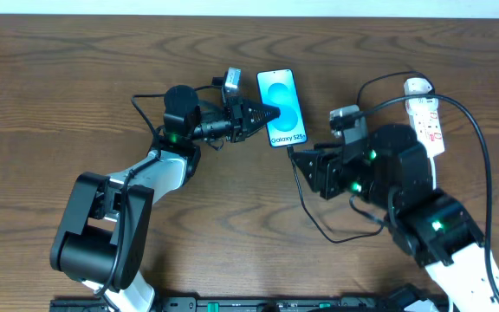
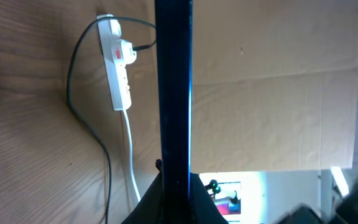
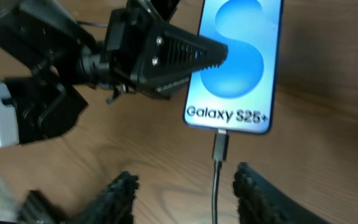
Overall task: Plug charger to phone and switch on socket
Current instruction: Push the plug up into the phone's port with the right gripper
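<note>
- Facing up in the overhead view, the phone [image 1: 284, 100] sits near the middle of the wooden table [image 1: 76, 69]. The left pincer [image 1: 269, 113] reaches in from the left and is closed on the phone's left long edge.
- The right pincer [image 1: 300, 165] sits just below the phone's bottom edge. How wide it stands cannot be told from this height.
- The charger [image 1: 301, 195] leaves the phone's bottom edge as a thin black cable. It passes the right pincer and curls away over the table below it.
- The socket [image 1: 429, 121] lies well to the right of the phone, beyond the right arm, with a white adapter [image 1: 417, 86] at its far end.
- In the left wrist view the phone shows edge-on as a dark bar running up the frame. Its lower end is pinched between the left pincer's two fingers [image 2: 197, 208].
- Farther off on the wood lies the socket. A thick white cord [image 2: 131, 168] trails from one end of it, and a thin black cable loops beside it.
- In the right wrist view the right pincer's fingers [image 3: 120, 196] are spread wide with nothing between the pads. The charger's cable runs up through the gap, closer to the finger on the right of the frame and apparently clear of both.
- The small plug sits in the port in the phone's bottom edge, under the "Galaxy S25+" lettering and just ahead of the fingertips.
- One ribbed finger of the left pincer lies over the left part of the lit screen.
</note>
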